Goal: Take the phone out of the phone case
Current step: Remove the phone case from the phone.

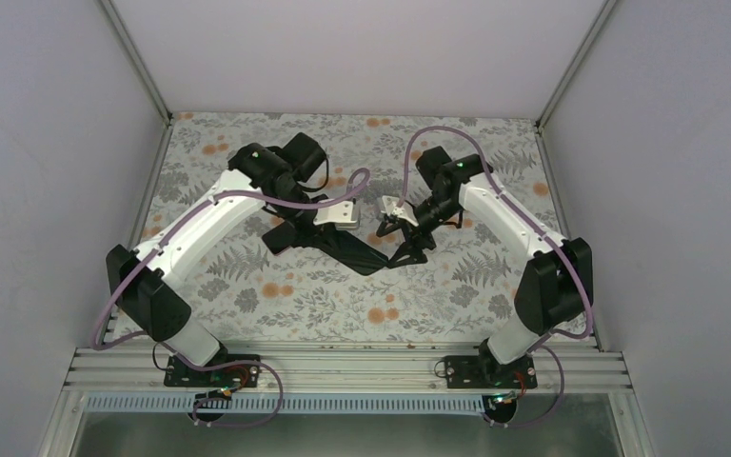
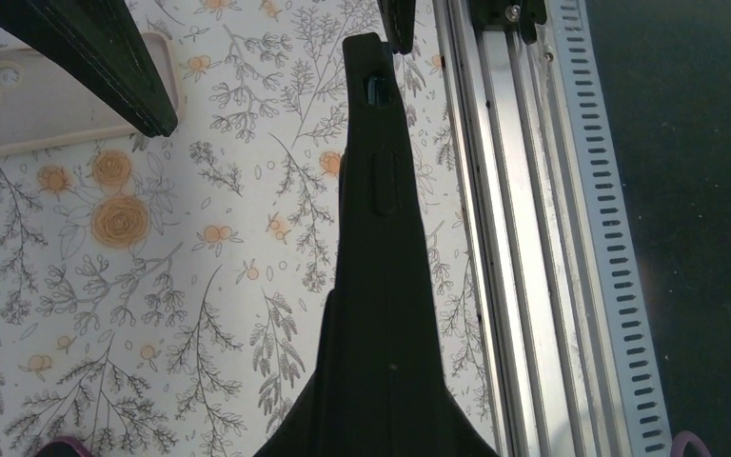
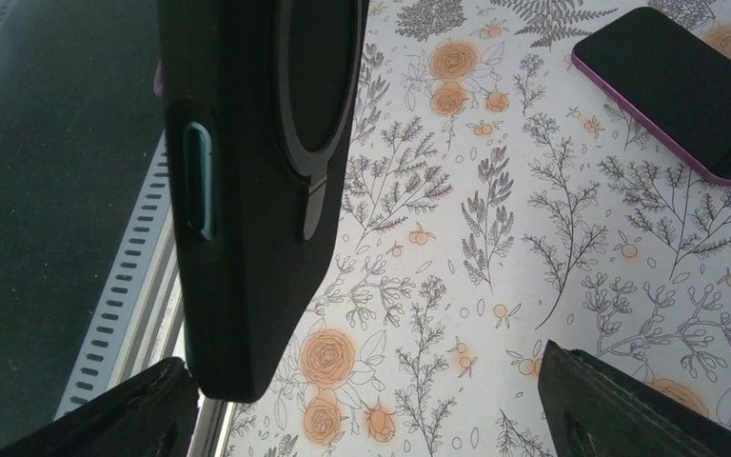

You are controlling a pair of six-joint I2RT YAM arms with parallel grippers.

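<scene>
My left gripper (image 1: 347, 238) is shut on a dark phone case (image 1: 366, 259) and holds it above the table. In the left wrist view the case (image 2: 381, 190) shows edge-on, with a teal button near its tip. In the right wrist view the case (image 3: 257, 171) hangs at the left, showing a ring on its back. The phone (image 3: 676, 86), with a black screen and a purple rim, lies face up on the table, apart from the case; it also shows in the top view (image 1: 284, 238). My right gripper (image 3: 371, 419) is open, and the case's end is close to its left finger (image 3: 105, 414).
The floral table cover (image 1: 343, 305) ends at the metal rail (image 2: 504, 238) along the near edge. One black finger of the right gripper (image 2: 105, 57) crosses a cream rounded plate (image 2: 48, 114) in the left wrist view; I cannot tell what the plate is.
</scene>
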